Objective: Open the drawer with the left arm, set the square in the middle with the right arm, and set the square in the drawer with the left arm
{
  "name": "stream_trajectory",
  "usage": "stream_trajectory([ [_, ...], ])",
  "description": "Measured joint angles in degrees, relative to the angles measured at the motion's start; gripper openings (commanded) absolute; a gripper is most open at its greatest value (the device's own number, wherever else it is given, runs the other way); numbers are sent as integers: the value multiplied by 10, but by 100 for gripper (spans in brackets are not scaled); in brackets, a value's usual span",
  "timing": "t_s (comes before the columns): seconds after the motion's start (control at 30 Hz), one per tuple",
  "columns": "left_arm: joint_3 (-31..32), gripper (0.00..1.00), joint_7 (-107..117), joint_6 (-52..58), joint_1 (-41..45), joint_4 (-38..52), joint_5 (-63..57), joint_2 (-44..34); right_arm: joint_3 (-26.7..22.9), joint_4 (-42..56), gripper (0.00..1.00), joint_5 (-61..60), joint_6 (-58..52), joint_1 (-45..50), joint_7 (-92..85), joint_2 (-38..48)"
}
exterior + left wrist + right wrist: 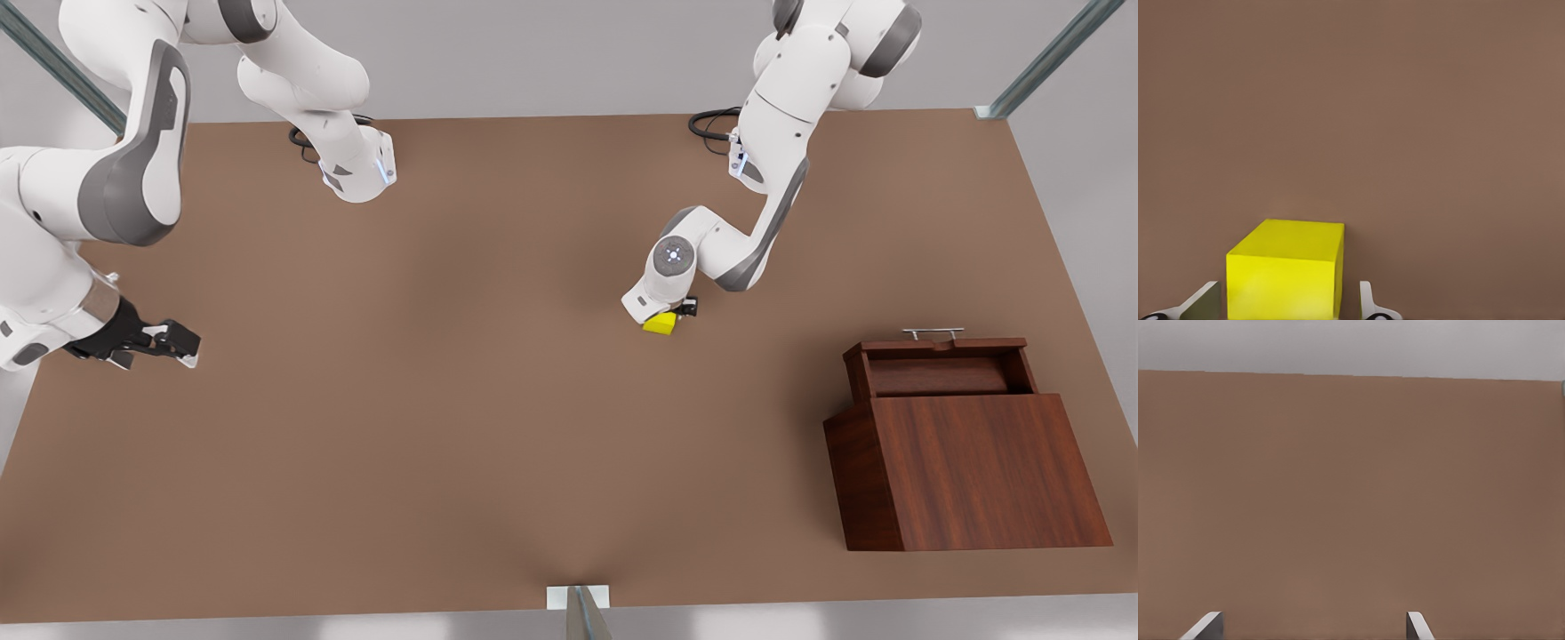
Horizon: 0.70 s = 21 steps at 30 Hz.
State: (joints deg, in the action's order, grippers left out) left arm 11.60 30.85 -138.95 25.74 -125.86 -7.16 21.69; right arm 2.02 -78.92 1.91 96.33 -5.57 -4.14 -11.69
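Note:
The yellow square (660,324) rests on the brown tabletop near the middle (569,356), a little toward the front view's right. My left gripper (673,313) is lowered over it. In the left wrist view the square (1285,267) sits between the fingers (1368,303), with a slim gap still showing on one side, so my left gripper (1286,301) is open around it. The drawer (942,373) of the reddish-brown cabinet (978,471) is pulled out, silver handle (932,333) at its front. My right gripper (178,345) waits open at the front view's far left, and my right gripper (1313,625) has bare table beneath it.
The cabinet stands at the front view's right, near the table's front edge. Metal frame posts (582,613) rise at the table's edges. The arm bases and black cables (711,124) are at the back edge.

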Motion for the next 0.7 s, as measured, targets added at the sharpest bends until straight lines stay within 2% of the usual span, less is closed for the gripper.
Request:
stream_trajectory([
  [0.23, -3, 100, 0, -59, 0, -16, -1, 18, 1, 0, 100, -1, 0, 1, 0, 0],
  [0.4, -3, 99, 0, -61, 1, -17, -1, 24, 0, 1, 100, -1, 0, 1, 0, 0],
  [0.43, -3, 86, 0, -61, 1, -17, -2, 24, 0, 1, 100, -1, 0, 1, -1, 0],
  [0.47, -3, 78, 0, -61, 1, -17, -2, 25, 0, 1, 100, -1, 0, 1, 0, 0],
  [0.6, -3, 70, 0, -69, 1, -17, -3, 30, 0, 1, 100, -1, 0, 0, 0, 0],
  [0.7, -3, 70, 0, -73, 1, -17, -3, 33, 0, 1, 100, -1, 0, 0, 0, 0],
])
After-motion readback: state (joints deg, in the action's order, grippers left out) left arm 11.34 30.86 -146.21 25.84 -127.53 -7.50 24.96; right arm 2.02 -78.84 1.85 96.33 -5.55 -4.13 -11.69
